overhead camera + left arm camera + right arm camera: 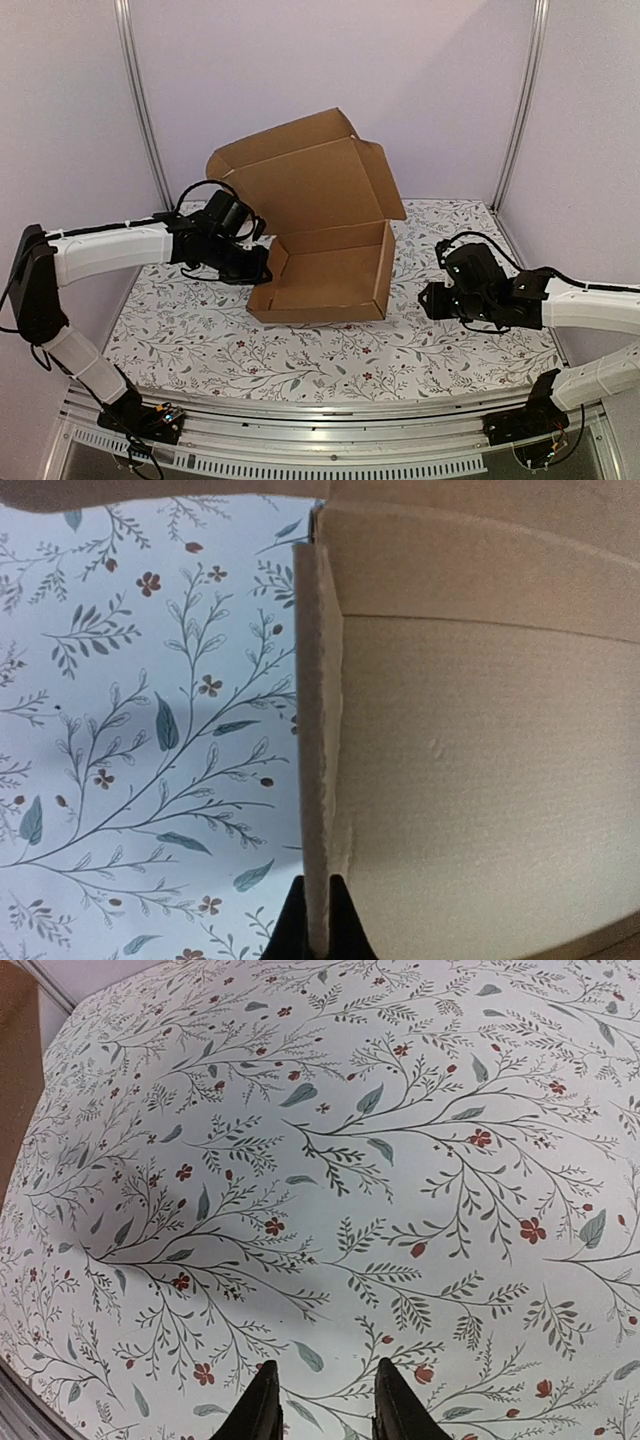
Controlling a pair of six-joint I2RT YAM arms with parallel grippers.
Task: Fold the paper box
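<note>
The paper box (325, 270) is plain brown cardboard, a shallow tray in the middle of the table with its lid flap (300, 175) standing up behind. My left gripper (262, 268) is shut on the box's left wall. In the left wrist view the wall's edge (318, 730) runs straight up from between the black fingertips (345, 920). My right gripper (428, 300) hovers to the right of the box, apart from it. It stands open over the tablecloth with nothing between its fingers (395, 1400). A brown strip of the box (15, 1070) shows at the left edge of the right wrist view.
A floral tablecloth (330, 350) covers the table. Metal frame posts (140, 100) stand at the back corners against pale walls. An aluminium rail (320, 440) runs along the near edge by the arm bases.
</note>
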